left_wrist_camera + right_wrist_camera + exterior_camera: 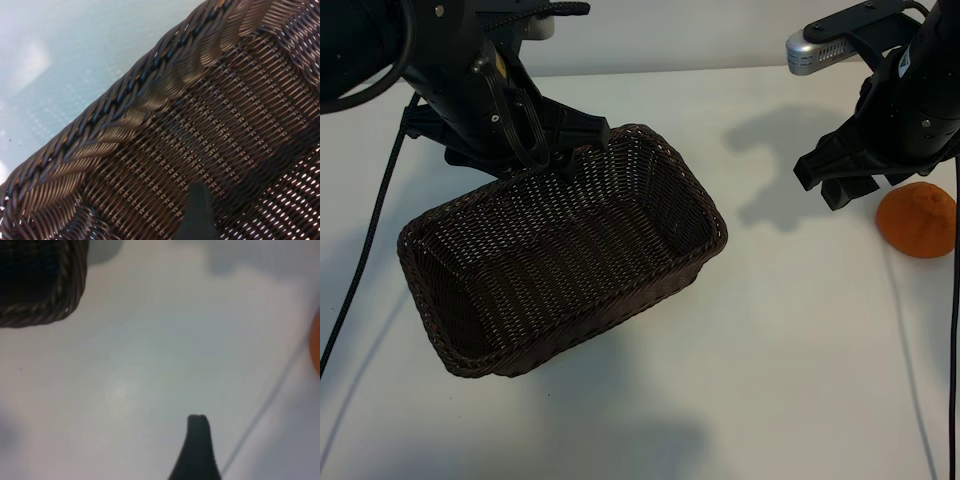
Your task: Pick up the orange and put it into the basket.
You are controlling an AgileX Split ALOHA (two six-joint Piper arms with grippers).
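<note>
The orange (917, 220) lies on the white table at the far right; a sliver of it shows as the orange (316, 347) in the right wrist view. My right gripper (835, 182) hovers just left of it, open and holding nothing, apart from the fruit. The dark brown wicker basket (705, 215) stands left of centre, nothing inside it. My left gripper (565, 150) is open at the basket's far rim. In the left wrist view one of its fingers (199, 212) hangs inside against the woven wall (165, 75); the other finger is hidden.
A black cable (368, 235) hangs down the left side beside the basket. A cable's thin shadow (908, 340) runs across the table below the orange. Bare white table (790, 350) stretches between basket and orange. The basket's corner (45, 310) shows in the right wrist view.
</note>
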